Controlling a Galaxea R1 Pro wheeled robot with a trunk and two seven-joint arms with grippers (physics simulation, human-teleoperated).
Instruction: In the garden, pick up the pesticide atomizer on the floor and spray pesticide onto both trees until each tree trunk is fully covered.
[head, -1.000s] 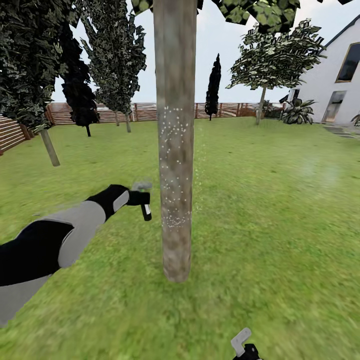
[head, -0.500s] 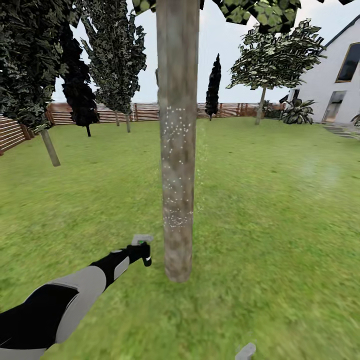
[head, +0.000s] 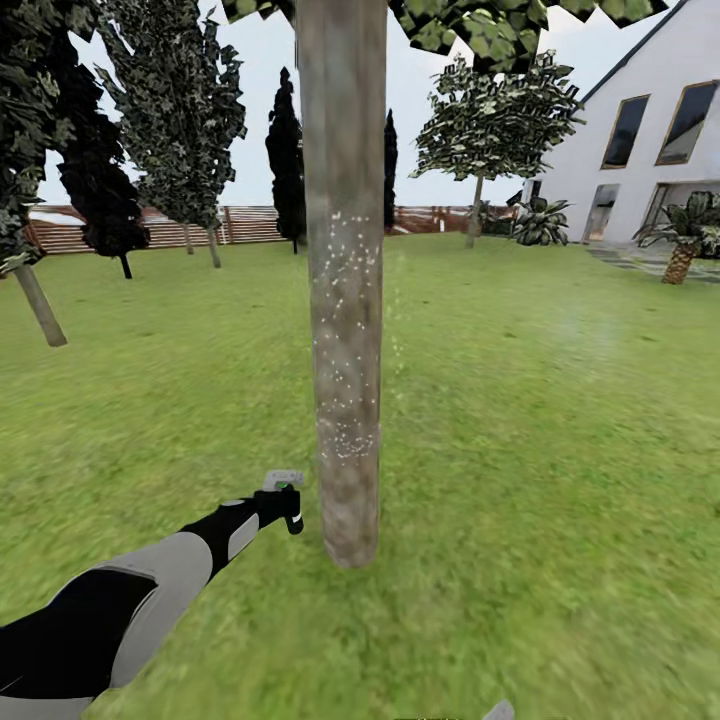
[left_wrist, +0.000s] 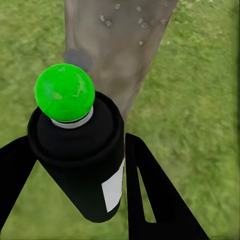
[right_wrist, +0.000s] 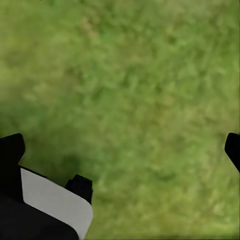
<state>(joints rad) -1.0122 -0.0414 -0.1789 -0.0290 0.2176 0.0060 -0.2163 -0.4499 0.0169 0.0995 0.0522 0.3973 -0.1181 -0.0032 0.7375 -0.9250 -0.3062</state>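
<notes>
The near tree's grey-brown tree trunk (head: 345, 130) rises in the middle of the head view, with white pesticide specks (head: 343, 330) dotted over its middle stretch. My left gripper (head: 286, 500) hangs low beside the trunk's base, shut on the pesticide atomizer (head: 292, 518). In the left wrist view the atomizer (left_wrist: 80, 160) is a black bottle with a white label and a green nozzle tip, a finger (left_wrist: 150, 200) on each side, facing the speckled trunk (left_wrist: 115, 45). The second tree (head: 492, 120) stands far back on the lawn. My right gripper (right_wrist: 120, 150) is open over grass.
Dark conifers (head: 170, 110) and a wooden slat fence (head: 250, 225) line the far left and back. A white house (head: 640, 150) with palm-like plants (head: 685, 235) stands at the right. Open lawn (head: 560, 420) spreads to the right of the trunk.
My left arm dropped with the atomizer from mid-trunk height to near the trunk's base. Since then the camera has turned right, bringing more of the house into view.
</notes>
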